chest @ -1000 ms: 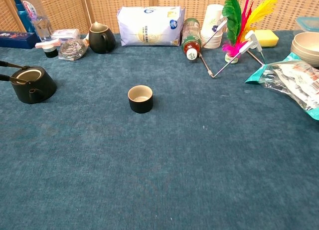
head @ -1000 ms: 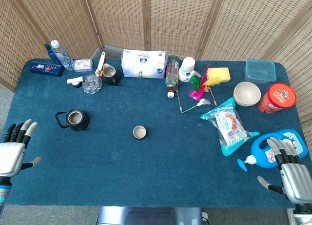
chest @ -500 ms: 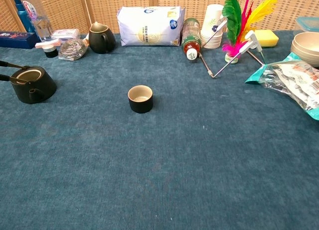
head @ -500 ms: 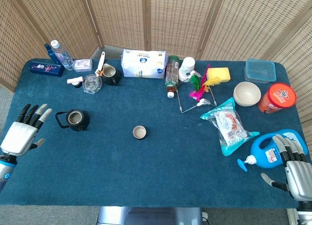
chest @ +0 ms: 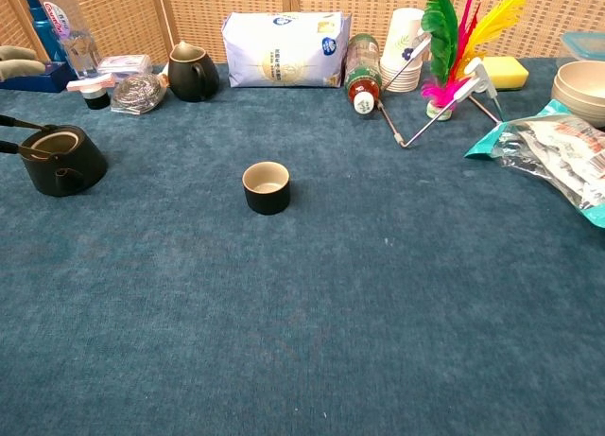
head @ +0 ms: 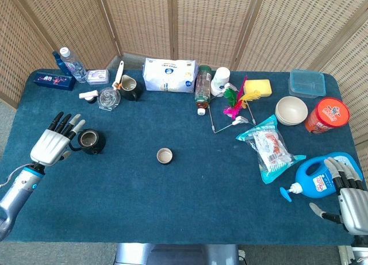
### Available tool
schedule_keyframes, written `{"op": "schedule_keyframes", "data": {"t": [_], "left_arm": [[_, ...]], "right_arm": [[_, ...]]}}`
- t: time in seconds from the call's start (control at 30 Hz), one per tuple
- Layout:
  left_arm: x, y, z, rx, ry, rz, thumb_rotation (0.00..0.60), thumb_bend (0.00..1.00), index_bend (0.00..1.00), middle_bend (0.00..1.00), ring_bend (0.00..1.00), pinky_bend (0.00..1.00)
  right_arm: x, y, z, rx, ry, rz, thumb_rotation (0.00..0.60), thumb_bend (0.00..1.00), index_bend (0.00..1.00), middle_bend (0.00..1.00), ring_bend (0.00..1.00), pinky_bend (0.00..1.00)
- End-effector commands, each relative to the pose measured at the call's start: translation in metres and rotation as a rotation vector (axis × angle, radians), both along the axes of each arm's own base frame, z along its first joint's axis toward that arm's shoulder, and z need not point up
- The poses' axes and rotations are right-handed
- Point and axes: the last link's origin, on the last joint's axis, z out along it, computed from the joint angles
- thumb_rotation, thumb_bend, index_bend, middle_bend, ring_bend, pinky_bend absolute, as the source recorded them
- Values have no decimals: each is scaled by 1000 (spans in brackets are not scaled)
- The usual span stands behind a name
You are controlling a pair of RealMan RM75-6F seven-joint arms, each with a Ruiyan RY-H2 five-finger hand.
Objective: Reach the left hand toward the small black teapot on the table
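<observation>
Black teapot [head: 91,141] sits on the left part of the blue table [head: 190,202], lid off, handle pointing toward the table's left edge. Chest view shows it at far left, upright.

Left hand [head: 53,144] is just beside it on the handle side. Fingers [head: 69,125] spread, nothing in them, fingertips over or right at the handle loop. Can't tell from the head view whether there's contact or a small gap. Chest view only catches a sliver of a finger at the left edge above the pot, so the hand looks raised rather than down on the cloth.

Right hand [head: 348,193] is parked at the near right corner, next to the blue detergent bottle [head: 319,176], fingers apart, empty.

Progress, my read: reach is nearly done. Hand is in the pot's neighbourhood, not wrapped on anything. What's left is a short close-in to the handle or body.

Small brown cup [head: 164,156] mid-table is well apart, not in the way.
</observation>
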Motion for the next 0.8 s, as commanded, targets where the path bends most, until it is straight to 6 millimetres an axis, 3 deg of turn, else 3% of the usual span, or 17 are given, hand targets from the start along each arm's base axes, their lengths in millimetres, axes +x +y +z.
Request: {"op": "schedule_keyframes", "data": {"t": [0.03,0.17,0.3,0.37,0.47,0.8], "left_arm": [[2,5,-1,-1,35,-11,600,71,0,0,0,1],[8,14,-6,-9,90,-43,600,109,0,0,0,63],[17,21,-15,-19,115,-70,600,165,56,28,96,286],[19,23,-18,-21,121,-77,600,217,146,143,196,402],[20,24,-23,-30,145,-92,600,276,300,290,319,501],[24,21,-23,-26,145,-139,600,503,597,581,585,731]], "right_arm": [[0,0,0,1,0,-2,600,0,0,0,0,0],[-1,-1,-1,3,2,-4,600,0,0,0,0,0],[-1,-1,-1,7,0,-6,600,0,0,0,0,0],[-1,-1,-1,6,2,-7,600,0,0,0,0,0],[-1,-1,0,5,-3,-6,600,0,0,0,0,0],[0,0,1,6,-13,2,600,0,0,0,0,0]]}}
